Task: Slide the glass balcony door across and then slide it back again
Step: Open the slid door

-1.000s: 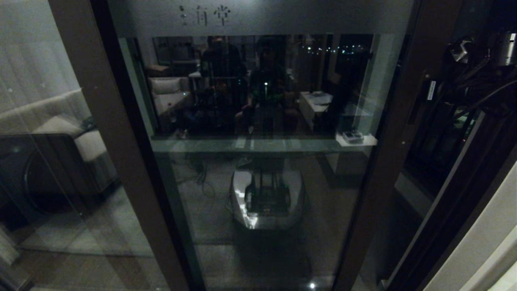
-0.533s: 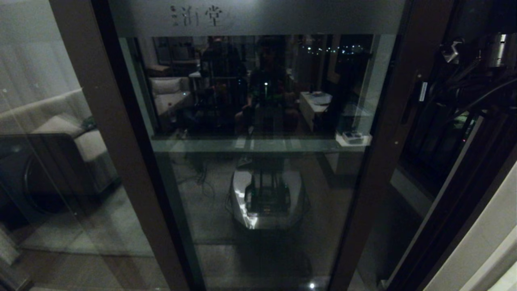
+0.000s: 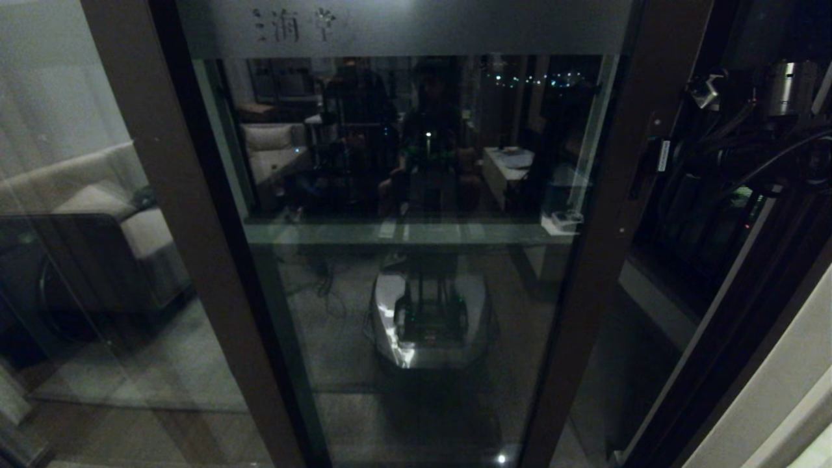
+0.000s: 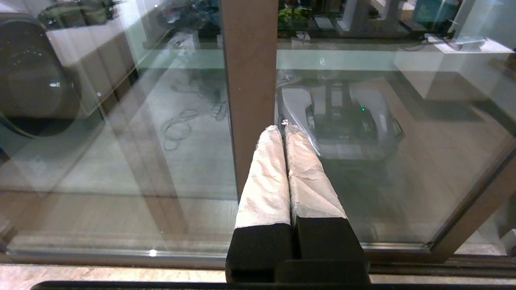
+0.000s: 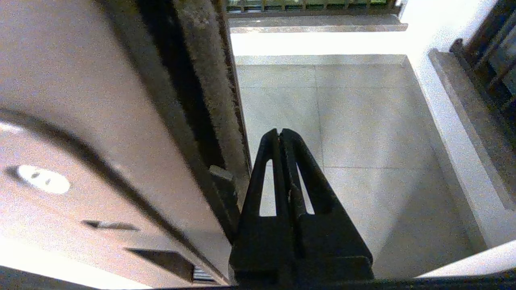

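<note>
The glass balcony door [image 3: 416, 292] fills the middle of the head view, with a frosted top band [image 3: 455, 26] that carries Chinese characters. Its right edge stile [image 3: 601, 247] stands clear of the outer frame, leaving a gap. My right gripper [image 3: 642, 174] is shut and sits high against that stile's outer edge. In the right wrist view the right gripper [image 5: 279, 132] lies alongside the stile edge [image 5: 121, 121] and its brush seal [image 5: 209, 80]. My left gripper [image 4: 282, 128], with cloth-wrapped fingers, is shut on nothing, low in front of a brown upright stile [image 4: 250, 80].
A fixed brown-framed glass panel [image 3: 78, 227] stands on the left. The dark outer door frame [image 3: 734, 338] and a pale wall [image 3: 786, 390] are on the right. Tiled balcony floor [image 5: 354, 121] lies beyond the gap. The floor track [image 4: 121, 257] runs below the glass.
The door has slid to the left: its characters and right stile have shifted left and the gap at the right has widened. My right gripper has moved left with the stile.
</note>
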Motion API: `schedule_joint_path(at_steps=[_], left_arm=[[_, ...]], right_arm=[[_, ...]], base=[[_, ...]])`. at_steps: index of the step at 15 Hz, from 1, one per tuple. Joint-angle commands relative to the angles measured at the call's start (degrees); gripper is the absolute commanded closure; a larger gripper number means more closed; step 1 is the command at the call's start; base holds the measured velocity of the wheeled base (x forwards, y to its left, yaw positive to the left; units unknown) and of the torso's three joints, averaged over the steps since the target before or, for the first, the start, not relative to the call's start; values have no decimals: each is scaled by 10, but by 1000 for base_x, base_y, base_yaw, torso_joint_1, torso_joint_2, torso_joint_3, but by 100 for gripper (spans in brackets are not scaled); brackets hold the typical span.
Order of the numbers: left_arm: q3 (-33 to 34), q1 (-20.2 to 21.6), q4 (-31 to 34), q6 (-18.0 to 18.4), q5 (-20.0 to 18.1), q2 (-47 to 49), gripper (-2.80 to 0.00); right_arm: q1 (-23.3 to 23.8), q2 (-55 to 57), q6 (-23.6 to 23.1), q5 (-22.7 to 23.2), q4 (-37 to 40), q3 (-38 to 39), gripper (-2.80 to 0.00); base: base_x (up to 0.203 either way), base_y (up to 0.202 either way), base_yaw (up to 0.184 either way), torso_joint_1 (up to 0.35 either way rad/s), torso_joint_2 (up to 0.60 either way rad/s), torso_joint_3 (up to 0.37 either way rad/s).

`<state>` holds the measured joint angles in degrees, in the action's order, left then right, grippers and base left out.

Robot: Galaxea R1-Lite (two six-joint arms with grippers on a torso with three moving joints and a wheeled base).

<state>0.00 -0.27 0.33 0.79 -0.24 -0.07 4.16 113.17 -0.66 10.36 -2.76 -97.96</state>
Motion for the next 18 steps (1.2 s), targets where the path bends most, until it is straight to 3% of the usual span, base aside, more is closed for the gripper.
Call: schedule_joint_path(at_steps=[1, 18], left_arm=[[0, 0, 0, 0, 0, 0, 0], [0, 0, 0, 0, 0, 0, 0]], right_arm=[[-4, -5, 0, -1, -4, 4, 0], [-44, -12, 6, 0, -5, 22, 0]], base=[[0, 0, 0, 0, 0, 0], [0, 0, 0, 0, 0, 0]])
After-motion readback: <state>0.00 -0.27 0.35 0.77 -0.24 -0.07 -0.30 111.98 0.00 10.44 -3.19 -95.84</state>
